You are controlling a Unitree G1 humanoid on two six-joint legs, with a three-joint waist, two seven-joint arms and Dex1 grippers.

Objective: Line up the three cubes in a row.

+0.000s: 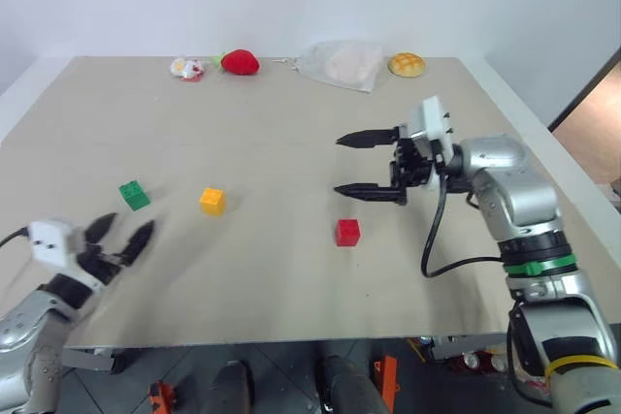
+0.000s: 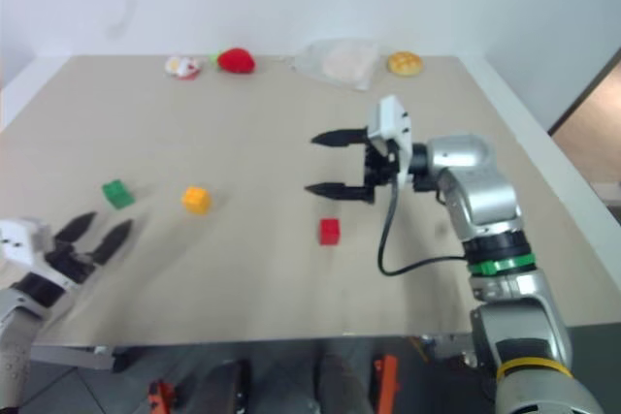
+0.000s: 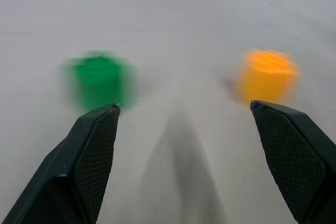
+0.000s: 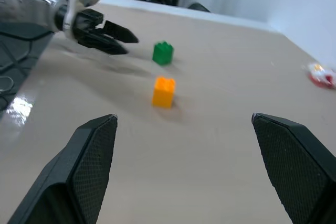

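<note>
Take the yellow-orange cube (image 1: 212, 201) as your reference: it sits on the beige table (image 1: 291, 104) toward the robot's left of centre. The green cube (image 1: 134, 195) lies near it on the robot's left and very slightly farther back, with a clear gap between them. The red cube (image 1: 347, 232) lies well apart on the robot's right, closer to the table's near edge than the yellow-orange cube, so the three do not form a straight row. Your left gripper (image 1: 124, 237) hovers at the near left part of the table, nearer than the green cube, its jaws spread wide and holding nothing; in its wrist view the green cube (image 3: 100, 81) and the yellow-orange cube (image 3: 266, 76) sit just beyond the fingertips (image 3: 102, 121). Your right gripper (image 1: 346, 164) hangs above the table to the right of the yellow-orange cube and beyond the red cube, pointing toward the robot's left, jaws wide and empty. Far behind the yellow-orange cube, along the back edge, lie a red plush strawberry (image 1: 240, 62), a clear plastic bag (image 1: 342, 64) and a golden bun (image 1: 407, 65).
</note>
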